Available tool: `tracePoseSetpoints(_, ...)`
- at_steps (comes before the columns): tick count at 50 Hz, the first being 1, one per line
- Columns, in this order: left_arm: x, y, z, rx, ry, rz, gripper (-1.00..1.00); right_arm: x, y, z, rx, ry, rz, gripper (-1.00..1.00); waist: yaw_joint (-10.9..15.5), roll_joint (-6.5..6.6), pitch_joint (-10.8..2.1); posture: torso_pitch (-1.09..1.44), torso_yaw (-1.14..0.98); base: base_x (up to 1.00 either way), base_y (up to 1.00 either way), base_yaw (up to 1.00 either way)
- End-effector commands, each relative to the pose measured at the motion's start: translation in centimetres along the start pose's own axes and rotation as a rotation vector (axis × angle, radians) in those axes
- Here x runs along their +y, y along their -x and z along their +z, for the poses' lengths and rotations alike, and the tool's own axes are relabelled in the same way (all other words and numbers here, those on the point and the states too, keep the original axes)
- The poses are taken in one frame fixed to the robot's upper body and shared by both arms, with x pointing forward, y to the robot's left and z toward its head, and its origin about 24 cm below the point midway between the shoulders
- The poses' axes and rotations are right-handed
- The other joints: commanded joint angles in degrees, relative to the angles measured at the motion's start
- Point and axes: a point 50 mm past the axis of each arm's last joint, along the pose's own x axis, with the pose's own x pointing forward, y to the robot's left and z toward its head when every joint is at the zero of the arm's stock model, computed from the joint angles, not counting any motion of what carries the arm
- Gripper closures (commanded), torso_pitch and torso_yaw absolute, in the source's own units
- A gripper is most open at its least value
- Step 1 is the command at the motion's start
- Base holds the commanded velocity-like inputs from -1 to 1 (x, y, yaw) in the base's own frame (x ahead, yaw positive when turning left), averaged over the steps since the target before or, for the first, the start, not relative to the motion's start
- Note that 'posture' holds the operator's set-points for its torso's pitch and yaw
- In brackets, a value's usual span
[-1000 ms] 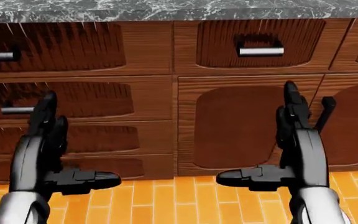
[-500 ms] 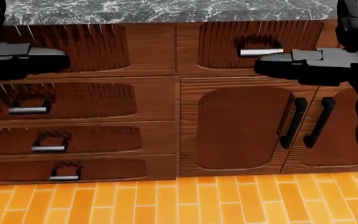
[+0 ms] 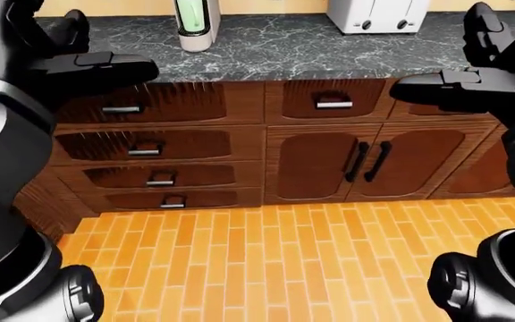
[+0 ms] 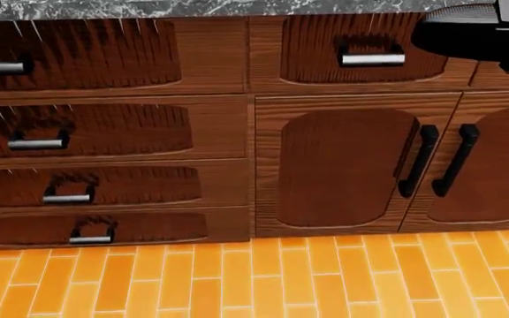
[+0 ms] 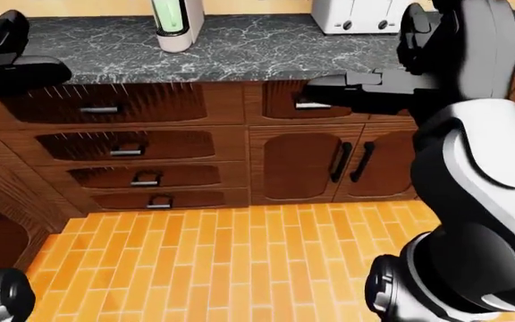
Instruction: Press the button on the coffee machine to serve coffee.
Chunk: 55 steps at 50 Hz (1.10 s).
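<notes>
No coffee machine or button shows clearly. A white appliance with a green front [image 3: 195, 23] stands on the dark marble counter [image 3: 275, 43] at the top of the left-eye view; only its lower part shows, and I cannot tell what it is. My left hand [image 3: 105, 54] is raised at the upper left in front of the counter edge, fingers spread, holding nothing. At the upper right my right hand [image 3: 446, 64] hangs at the same height, open and empty, with its thumb pointing left. In the head view only the right hand's thumb [image 4: 475, 30] shows, at the top right corner, and a tip of the left hand at the top left corner.
A white toaster [image 3: 378, 15] sits on the counter at the top right. Below the counter are wooden drawers with metal handles [image 3: 146, 149] and a double cabinet door with black handles [image 3: 369, 161]. An orange tiled floor [image 3: 275, 261] lies between me and the cabinets.
Both hands rose from the lower half of the head view to counter height. The left hand almost left the head view and the right one is at its top edge. The camera shifted slightly.
</notes>
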Motion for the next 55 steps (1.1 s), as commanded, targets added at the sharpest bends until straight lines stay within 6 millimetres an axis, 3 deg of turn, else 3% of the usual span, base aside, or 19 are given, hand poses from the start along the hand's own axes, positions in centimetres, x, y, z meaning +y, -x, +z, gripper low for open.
tracePoseSetpoints(1, -0.1, 0.37, 1.59, -0.08, 0.016, -0.004, -1.0, -0.03, 0.15, 1.1, -0.063, -0.014, -0.002, -1.0, -0.04, 0.09, -1.39, 0.0, 0.0, 0.0, 0.0, 0.0)
tracePoseSetpoints(2, -0.07, 0.44, 1.75, -0.082, 0.017, -0.004, -1.0, 0.02, 0.16, 1.09, -0.062, -0.015, 0.0, -1.0, -0.19, 0.45, -2.66, 0.0, 0.0, 0.0, 0.12, 0.0)
tracePoseSetpoints(8, -0.1, 0.42, 1.72, -0.082, 0.02, -0.008, -1.0, 0.04, 0.13, 0.9, -0.058, -0.011, 0.007, -1.0, -0.27, -1.01, -3.15, 0.0, 0.0, 0.0, 0.3, 0.0)
tracePoseSetpoints(12, -0.07, 0.4, 1.71, -0.08, 0.019, -0.006, -1.0, 0.13, 0.11, 0.89, -0.057, -0.013, 0.012, -1.0, -0.79, 1.84, -1.92, 0.0, 0.0, 0.0, 0.31, 0.0)
tracePoseSetpoints(14, -0.01, 0.36, 1.65, -0.08, 0.02, -0.006, -1.0, 0.08, 0.12, 0.88, -0.057, -0.015, 0.011, -1.0, -0.91, 6.12, -2.81, 0.0, 0.0, 0.0, 0.31, 0.0)
tracePoseSetpoints(15, -0.01, 0.38, 1.64, -0.081, 0.02, -0.007, -1.0, 0.12, 0.17, 0.92, -0.058, -0.014, 0.011, -1.0, -0.53, 3.81, -2.39, 0.0, 0.0, 0.0, 0.3, 0.0)
tracePoseSetpoints(16, -0.01, 0.38, 1.59, -0.08, 0.02, -0.007, -1.0, 0.16, 0.18, 0.9, -0.058, -0.014, 0.012, -1.0, -0.81, 4.35, -2.11, 0.0, 0.0, 0.0, 0.3, 0.0)
tracePoseSetpoints(24, -0.14, 0.47, 1.72, -0.081, 0.02, -0.009, -1.0, 0.26, 0.22, 0.79, -0.054, -0.013, 0.014, -1.0, -0.81, -0.26, -1.63, 0.0, 0.0, 0.0, 0.31, 0.0)
tracePoseSetpoints(27, -0.16, 0.46, 1.73, -0.08, 0.022, -0.01, -1.0, 0.23, 0.18, 0.77, -0.054, -0.015, 0.013, -1.0, -0.7, -3.58, -2.05, 0.0, 0.0, 0.0, 0.31, 0.0)
tracePoseSetpoints(28, -0.16, 0.48, 1.75, -0.081, 0.023, -0.011, -1.0, 0.26, 0.19, 0.77, -0.054, -0.016, 0.015, -1.0, -0.93, -2.75, -1.98, 0.0, 0.0, 0.0, 0.31, 0.0)
tracePoseSetpoints(32, -0.25, 0.47, 1.56, -0.079, 0.02, -0.014, -1.0, 0.14, 0.16, 0.65, -0.052, -0.023, 0.016, -1.0, -0.54, -2.87, -2.9, 0.0, 0.0, 0.05, 0.27, 0.0)
tracePoseSetpoints(36, -0.3, 0.57, 1.65, -0.079, 0.02, -0.014, -1.0, 0.18, 0.21, 0.6, -0.051, -0.02, 0.016, -1.0, -1.02, 0.8, -0.83, 0.0, 0.0, 0.14, 0.18, 0.0)
tracePoseSetpoints(39, -0.22, 0.46, 1.71, -0.081, 0.026, -0.011, -1.0, 0.26, 0.05, 0.35, -0.05, -0.017, 0.022, -1.0, -1.56, 5.04, -2.57, 0.0, 0.0, 0.15, 0.15, 0.0)
tracePoseSetpoints(42, -0.2, 0.41, 1.69, -0.081, 0.026, -0.011, -1.0, 0.38, -0.02, 0.22, -0.048, -0.014, 0.027, -1.0, -1.01, 4.24, -0.02, 0.0, 0.0, 0.11, 0.02, 0.0)
tracePoseSetpoints(44, -0.21, 0.48, 1.81, -0.082, 0.026, -0.01, -1.0, 0.47, 0.02, 0.27, -0.054, -0.012, 0.029, -1.0, -1.3, 3.09, -0.88, 0.0, 0.0, 0.0, 0.0, 0.0)
tracePoseSetpoints(48, -0.09, 0.45, 1.67, -0.082, 0.026, -0.009, -1.0, 0.32, 0.07, 0.4, -0.054, -0.019, 0.021, -1.0, -0.53, 0.6, 0.11, 0.0, 0.0, 0.0, 0.0, 0.0)
tracePoseSetpoints(49, -0.12, 0.46, 1.68, -0.082, 0.026, -0.01, -1.0, 0.35, 0.11, 0.39, -0.053, -0.018, 0.022, -1.0, -0.19, -0.02, -1.53, 0.0, 0.0, 0.17, 0.0, 0.0)
tracePoseSetpoints(53, -0.16, 0.44, 1.73, -0.082, 0.026, -0.01, -1.0, 0.39, 0.09, 0.4, -0.053, -0.02, 0.024, -1.0, 0.48, -3.03, -1.05, 0.0, 0.0, 0.22, 0.0, 0.0)
tracePoseSetpoints(55, -0.14, 0.41, 1.74, -0.082, 0.026, -0.011, -1.0, 0.35, 0.09, 0.45, -0.054, -0.02, 0.023, -1.0, 0.35, -2.15, -0.83, 0.0, 0.0, 0.23, 0.0, 0.0)
